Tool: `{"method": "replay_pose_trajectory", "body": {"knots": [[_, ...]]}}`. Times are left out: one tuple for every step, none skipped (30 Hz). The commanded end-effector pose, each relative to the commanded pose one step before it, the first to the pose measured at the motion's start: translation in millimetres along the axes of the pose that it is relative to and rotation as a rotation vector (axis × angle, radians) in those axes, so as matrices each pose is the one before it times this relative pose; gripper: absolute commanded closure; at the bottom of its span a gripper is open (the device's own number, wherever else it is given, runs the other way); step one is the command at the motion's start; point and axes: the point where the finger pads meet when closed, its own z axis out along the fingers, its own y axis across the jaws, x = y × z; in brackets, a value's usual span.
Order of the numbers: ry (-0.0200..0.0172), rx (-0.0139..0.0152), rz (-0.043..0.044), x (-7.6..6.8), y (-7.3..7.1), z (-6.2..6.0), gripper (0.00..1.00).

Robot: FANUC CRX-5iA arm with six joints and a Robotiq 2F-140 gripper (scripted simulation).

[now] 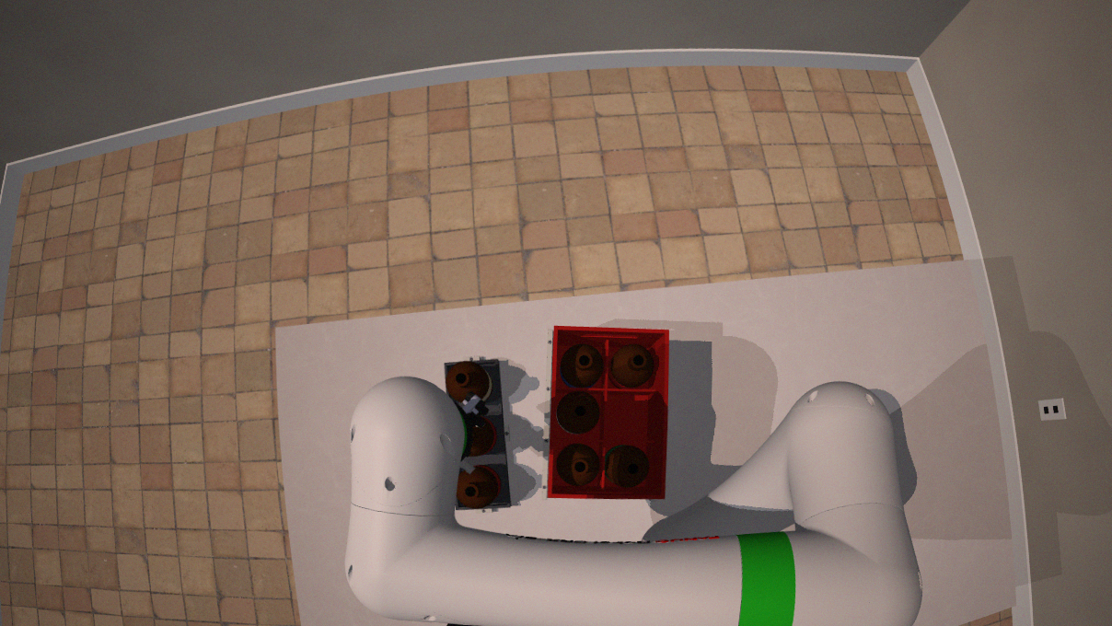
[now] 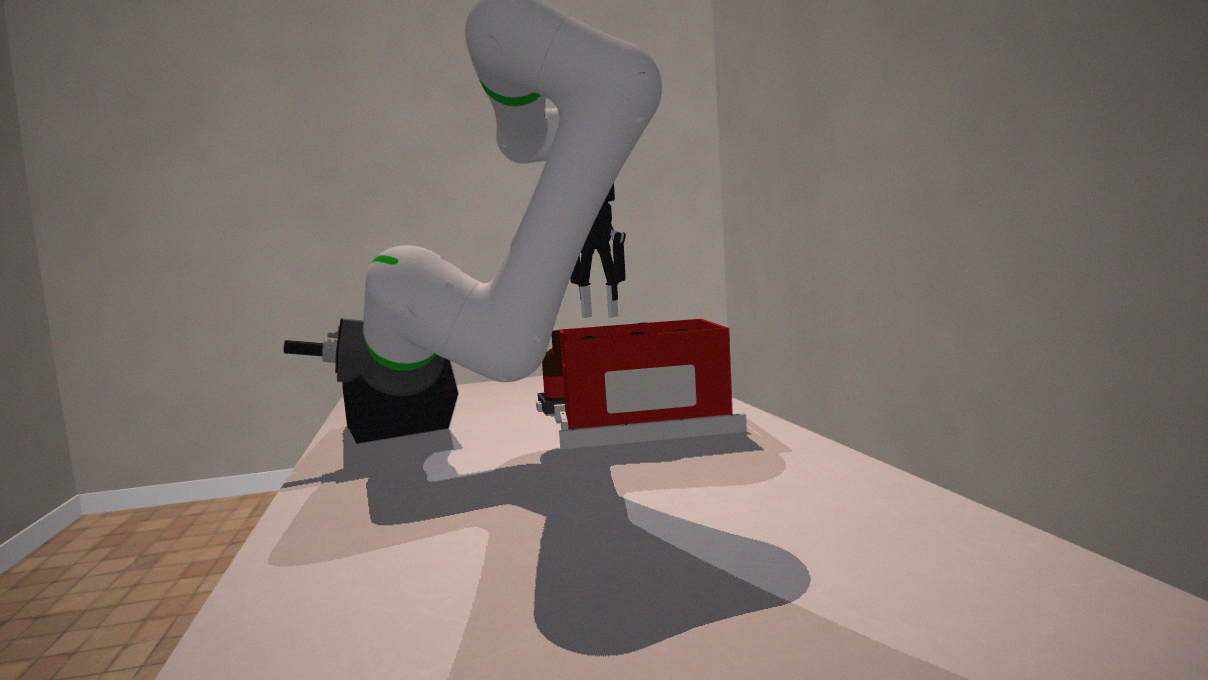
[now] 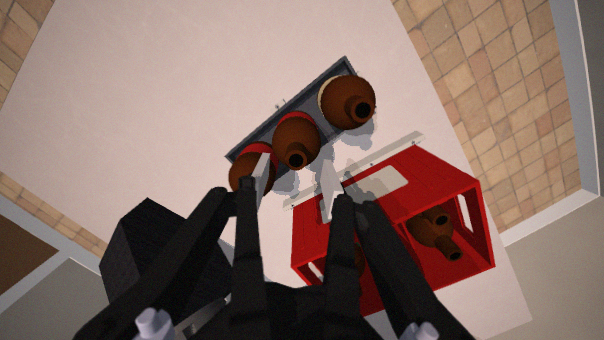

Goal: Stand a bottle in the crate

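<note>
The grey tray [image 1: 498, 408] [image 3: 310, 102] holds three upright brown bottles: a cream-labelled one [image 1: 469, 380] [image 3: 345, 97] at the end away from the robot base, a red-labelled middle one [image 1: 483, 436] [image 3: 295, 137], and a red-labelled one [image 1: 477, 485] [image 3: 240, 172] at the base end. My gripper [image 1: 469, 435] [image 2: 599, 310] [image 3: 295, 167] is partly open and empty, pointing down, with its fingertips above the middle bottle. The red crate [image 1: 665, 466] [image 2: 583, 371] [image 3: 307, 230] has five bottles in its six cells; the middle cell [image 1: 633, 415] of the right column in the top view is empty.
The crate stands close beside the tray, with a narrow gap of table [image 1: 528, 505] between them. A low pale rail [image 2: 650, 432] [image 3: 395, 146] runs along the crate's foot. The black robot base [image 2: 401, 409] [image 3: 145, 240] stands near the tray's end. The forearm [image 1: 591, 575] crosses below the crate in the top view.
</note>
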Motion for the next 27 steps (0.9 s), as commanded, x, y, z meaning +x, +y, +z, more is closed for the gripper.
{"method": "replay_pose_trajectory", "body": {"knots": [[0.00043, 0.00007, 0.00001, 0.13, -0.06, -0.18, 0.62], [0.0, 0.0, 0.0, 0.0, 0.0, 0.0, 0.62], [0.0, 0.0, 0.0, 0.0, 0.0, 0.06, 0.62], [0.0, 0.0, 0.0, 0.0, 0.0, 0.1, 0.62], [0.0, 0.0, 0.0, 0.0, 0.0, 0.14, 0.62], [0.0, 0.0, 0.0, 0.0, 0.0, 0.19, 0.62], [0.0, 0.0, 0.0, 0.0, 0.0, 0.24, 0.62], [0.0, 0.0, 0.0, 0.0, 0.0, 0.29, 0.62], [0.0, 0.0, 0.0, 0.0, 0.0, 0.35, 0.62], [0.0, 0.0, 0.0, 0.0, 0.0, 0.41, 0.62], [0.0, 0.0, 0.0, 0.0, 0.0, 0.48, 0.62], [0.0, 0.0, 0.0, 0.0, 0.0, 0.54, 0.62], [0.0, 0.0, 0.0, 0.0, 0.0, 0.6, 0.62], [0.0, 0.0, 0.0, 0.0, 0.0, 0.67, 0.62], [0.0, 0.0, 0.0, 0.0, 0.0, 0.73, 0.62], [0.0, 0.0, 0.0, 0.0, 0.0, 0.8, 0.62], [0.0, 0.0, 0.0, 0.0, 0.0, 0.86, 0.62], [0.0, 0.0, 0.0, 0.0, 0.0, 0.0, 0.62], [0.0, 0.0, 0.0, 0.0, 0.0, 0.0, 0.62], [0.0, 0.0, 0.0, 0.0, 0.0, 0.91, 0.62], [0.0, 0.0, 0.0, 0.0, 0.0, 0.96, 0.62], [0.0, 0.0, 0.0, 0.0, 0.0, 1.02, 0.62], [0.0, -0.00001, 0.00001, 0.0, 0.0, 1.07, 0.62], [0.0, 0.0, 0.0, 0.0, 0.0, 1.11, 0.62], [0.0, 0.0, 0.0, 0.0, 0.0, 1.15, 0.62], [0.0, 0.00001, -0.00001, 0.0, 0.0, 1.18, 0.62], [0.0, -0.00001, 0.00001, 0.0, 0.0, 1.22, 0.62]]}}
